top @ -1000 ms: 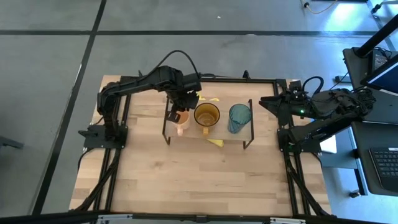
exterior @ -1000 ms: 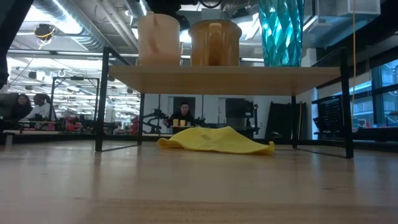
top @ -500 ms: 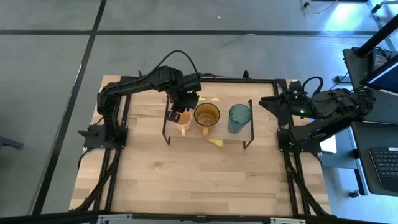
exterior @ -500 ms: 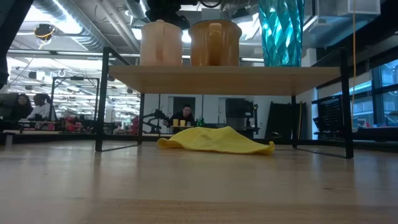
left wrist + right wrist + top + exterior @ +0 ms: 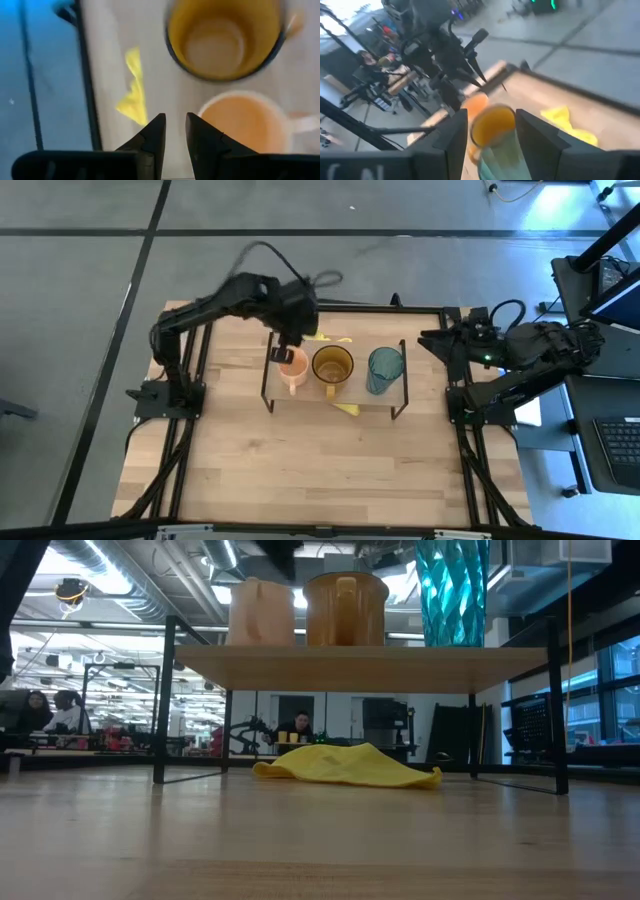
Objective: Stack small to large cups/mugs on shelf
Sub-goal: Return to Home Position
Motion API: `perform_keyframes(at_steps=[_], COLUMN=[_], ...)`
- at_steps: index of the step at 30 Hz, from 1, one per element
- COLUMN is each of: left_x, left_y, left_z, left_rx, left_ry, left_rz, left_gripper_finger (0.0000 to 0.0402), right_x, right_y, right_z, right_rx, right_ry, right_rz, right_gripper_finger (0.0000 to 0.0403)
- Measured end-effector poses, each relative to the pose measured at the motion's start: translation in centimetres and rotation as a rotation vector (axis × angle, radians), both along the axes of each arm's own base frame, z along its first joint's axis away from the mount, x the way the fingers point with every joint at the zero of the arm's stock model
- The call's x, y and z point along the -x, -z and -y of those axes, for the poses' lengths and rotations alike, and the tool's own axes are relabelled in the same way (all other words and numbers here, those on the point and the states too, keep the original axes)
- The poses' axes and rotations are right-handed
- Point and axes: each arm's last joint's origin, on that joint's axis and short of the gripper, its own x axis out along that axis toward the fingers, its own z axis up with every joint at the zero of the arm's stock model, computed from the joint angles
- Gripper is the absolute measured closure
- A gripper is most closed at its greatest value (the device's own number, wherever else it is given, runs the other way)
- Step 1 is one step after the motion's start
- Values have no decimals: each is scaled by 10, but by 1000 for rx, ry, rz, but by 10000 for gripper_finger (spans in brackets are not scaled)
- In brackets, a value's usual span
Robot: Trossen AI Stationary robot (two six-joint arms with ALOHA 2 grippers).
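Three cups stand in a row, base down, on the low wooden shelf (image 5: 355, 388), which also shows in the low view (image 5: 370, 665). The small orange mug (image 5: 293, 372) is at the left. The amber mug (image 5: 332, 366) is in the middle and the teal tumbler (image 5: 385, 370) is at the right. My left gripper (image 5: 286, 353) hovers above the far side of the orange mug (image 5: 245, 125), fingers pointing down with a narrow gap (image 5: 174, 122), holding nothing. My right gripper (image 5: 428, 343) waits open at the table's right edge, facing the cups (image 5: 491, 114).
A yellow cloth (image 5: 345, 765) lies on the table under the shelf and pokes out at its far side (image 5: 338, 340) and near side (image 5: 347, 409). The shelf's black wire legs (image 5: 266, 390) stand at its ends. The table's near half (image 5: 320, 470) is bare wood. People sit in the room behind.
My left gripper has come up off the orange mug and moved slightly toward the table's far edge. The mug has shifted slightly toward the amber mug and stands on the shelf's left end.
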Motion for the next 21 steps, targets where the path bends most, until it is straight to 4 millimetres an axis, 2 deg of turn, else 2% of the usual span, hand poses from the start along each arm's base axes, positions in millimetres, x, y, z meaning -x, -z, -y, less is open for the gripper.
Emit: perform_keyframes(at_steps=[4,8,11,16,18,21], left_x=[18,43,61,89,100,106], left_y=[-50,-76,-81,-83,-84,-80], left_z=[11,30,46,71,80,91], left_rx=[125,377,440,583,624,654], left_ry=[-19,92,132,73,57,-61], left_rz=[264,548,642,723,725,740], left_gripper_finger=[333,333,333,333,333,333], right_x=[4,13,20,33,35,36], right_y=[-21,-40,-45,-47,-48,-49], right_z=[1,-1,-2,-4,-4,-3], right_rx=[120,216,186,6,-37,-79], right_ry=[-43,-248,-354,-584,-612,-598], right_rz=[150,313,377,448,461,482], right_gripper_finger=[235,235,235,235,235,235])
